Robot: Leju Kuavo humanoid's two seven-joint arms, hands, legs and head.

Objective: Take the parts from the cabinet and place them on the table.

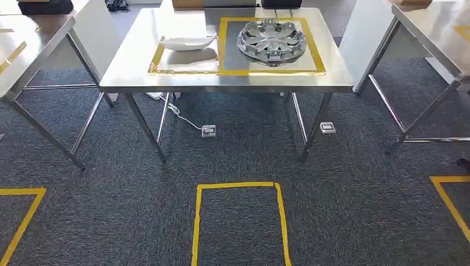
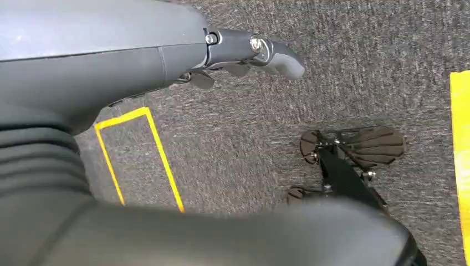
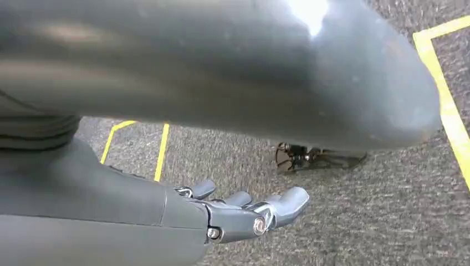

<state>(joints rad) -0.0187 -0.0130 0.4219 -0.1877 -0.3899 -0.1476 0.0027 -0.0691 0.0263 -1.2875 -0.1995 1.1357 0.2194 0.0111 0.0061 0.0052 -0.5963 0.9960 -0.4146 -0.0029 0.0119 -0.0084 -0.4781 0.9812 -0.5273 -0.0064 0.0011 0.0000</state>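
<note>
A silver wheel cover point(image 1: 271, 40) lies on the steel table point(image 1: 127, 72) inside a yellow taped square. To its left a white curved part point(image 1: 188, 42) rests in the neighbouring taped area. My left hand point(image 2: 244, 52) hangs over the carpet with its fingers stretched out and nothing in it. My right hand point(image 3: 244, 210) also hangs above the carpet, fingers apart and empty.
Steel tables stand at the left point(image 1: 27, 50) and right point(image 1: 438, 33). A yellow taped rectangle point(image 1: 239, 221) marks the carpet in front of the middle table. A white cable point(image 1: 183, 116) and two floor sockets point(image 1: 327, 128) lie under the table.
</note>
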